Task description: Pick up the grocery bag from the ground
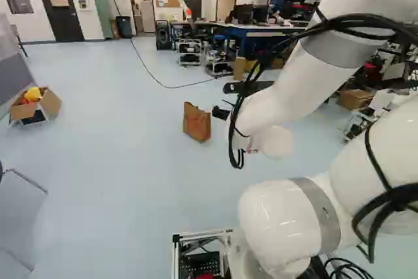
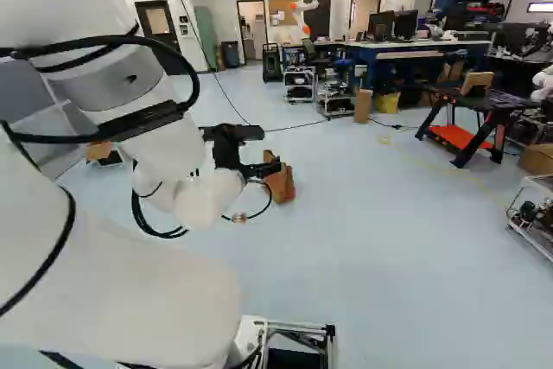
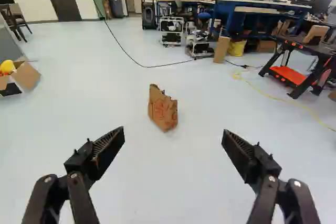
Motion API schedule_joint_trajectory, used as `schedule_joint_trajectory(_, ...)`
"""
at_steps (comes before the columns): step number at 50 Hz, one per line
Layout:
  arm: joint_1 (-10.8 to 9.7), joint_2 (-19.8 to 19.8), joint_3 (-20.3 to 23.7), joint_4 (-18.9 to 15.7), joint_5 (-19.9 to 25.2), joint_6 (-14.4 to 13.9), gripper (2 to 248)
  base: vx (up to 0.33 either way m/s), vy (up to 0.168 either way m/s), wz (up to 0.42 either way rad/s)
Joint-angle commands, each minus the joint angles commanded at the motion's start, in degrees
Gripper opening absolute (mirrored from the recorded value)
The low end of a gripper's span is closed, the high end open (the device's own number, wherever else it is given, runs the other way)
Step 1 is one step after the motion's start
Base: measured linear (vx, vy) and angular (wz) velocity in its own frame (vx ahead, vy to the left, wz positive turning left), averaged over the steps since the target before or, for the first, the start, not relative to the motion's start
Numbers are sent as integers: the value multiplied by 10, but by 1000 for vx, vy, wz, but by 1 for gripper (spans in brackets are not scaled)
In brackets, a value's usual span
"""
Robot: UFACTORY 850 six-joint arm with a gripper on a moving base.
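The brown paper grocery bag [image 1: 196,122] stands upright on the floor, left of the arm's wrist in the left base view. In the right base view my gripper [image 2: 257,168] partly covers the same bag [image 2: 281,184]. The wrist view has my gripper [image 3: 173,136] wide open, with nothing between its two dark fingers. Ahead of them and some way off is the bag [image 3: 163,109], its top edge ragged, touched by neither finger.
A cardboard box with a yellow item [image 1: 49,101] sits at the far left. A black and orange stand [image 2: 471,118] is off to the right. A cable [image 3: 142,65] crosses the floor beyond the bag. Workbenches [image 2: 415,51] and another robot [image 2: 304,13] are farther back.
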Motion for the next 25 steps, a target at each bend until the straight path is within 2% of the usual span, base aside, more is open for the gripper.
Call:
schedule_joint_trajectory(15,0,0,0,0,0,0,247,6,0,0)
schedule_joint_trajectory(25,0,0,0,0,0,0,247,175,0,-7)
